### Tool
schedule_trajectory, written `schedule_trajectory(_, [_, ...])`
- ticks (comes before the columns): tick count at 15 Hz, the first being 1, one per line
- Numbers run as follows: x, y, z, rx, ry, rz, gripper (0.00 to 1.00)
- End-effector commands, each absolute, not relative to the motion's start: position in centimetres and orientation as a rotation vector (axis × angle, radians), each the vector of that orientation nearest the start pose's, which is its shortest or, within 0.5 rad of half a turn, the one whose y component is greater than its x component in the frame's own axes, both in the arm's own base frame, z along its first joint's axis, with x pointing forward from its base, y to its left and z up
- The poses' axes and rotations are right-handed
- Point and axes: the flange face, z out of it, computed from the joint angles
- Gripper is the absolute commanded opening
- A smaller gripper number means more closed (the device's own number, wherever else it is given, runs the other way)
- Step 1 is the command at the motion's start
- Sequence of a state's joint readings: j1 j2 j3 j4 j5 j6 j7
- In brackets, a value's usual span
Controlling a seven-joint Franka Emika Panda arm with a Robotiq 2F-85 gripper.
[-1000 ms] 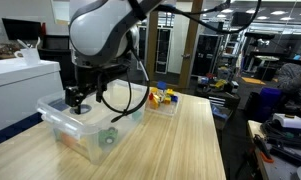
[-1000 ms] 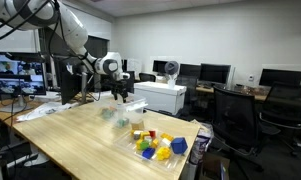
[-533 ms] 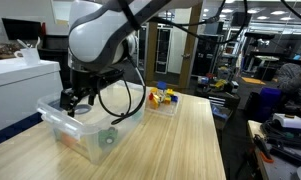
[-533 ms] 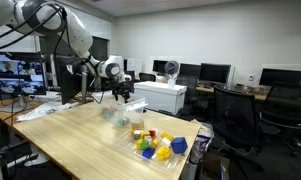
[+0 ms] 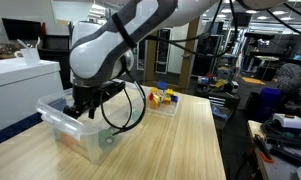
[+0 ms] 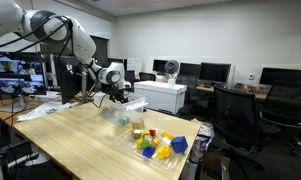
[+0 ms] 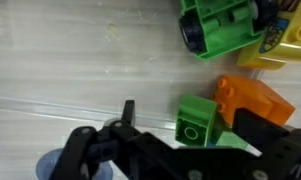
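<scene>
My gripper [image 5: 82,108] reaches down into a clear plastic bin [image 5: 52,122] at the far end of a wooden table; it also shows in an exterior view [image 6: 115,97]. In the wrist view the gripper [image 7: 190,132] is open, its dark fingers on either side of a small green block [image 7: 197,115] that lies on the bin floor. A gap shows between the left finger and the block. An orange block [image 7: 252,98] touches the green one. A larger green piece [image 7: 220,27] and a yellow piece [image 7: 278,45] lie further off.
A second clear tray of coloured blocks [image 5: 162,98] sits beside the bin and shows nearer in an exterior view [image 6: 155,143]. A white cabinet [image 6: 160,95], office chairs [image 6: 235,115] and desks with monitors surround the wooden table [image 5: 180,140].
The arm has bent lower and the gripper has gone down deeper into the clear bin, shifting slightly sideways. The blocks have not visibly moved.
</scene>
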State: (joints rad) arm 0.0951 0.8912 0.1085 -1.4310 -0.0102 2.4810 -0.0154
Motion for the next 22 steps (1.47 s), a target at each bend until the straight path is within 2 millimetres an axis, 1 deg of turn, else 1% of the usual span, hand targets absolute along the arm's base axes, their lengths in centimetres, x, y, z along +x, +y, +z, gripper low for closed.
schedule_trajectory(1, [73.7, 13.1, 16.4, -3.000, -0.309, -0.246, 1.00])
schedule_trajectory(3, [74.5, 13.1, 16.9, -2.999, -0.298, -0.287, 1.00])
schedule_trajectory(8, [76.3, 13.1, 19.5, -2.969, -0.262, -0.423, 1.00])
schedule_trajectory(10, [76.5, 13.1, 19.7, -2.967, -0.262, -0.440, 1.00])
schedule_trajectory(11, [76.6, 13.2, 19.7, -2.968, -0.262, -0.437, 1.00])
schedule_trajectory(13, [76.2, 13.2, 19.2, -2.990, -0.244, -0.321, 1.00])
schedule_trajectory(15, [76.1, 13.2, 18.8, -2.998, -0.243, -0.265, 1.00])
schedule_trajectory(22, [76.1, 13.6, 17.8, -3.009, -0.264, -0.166, 1.00])
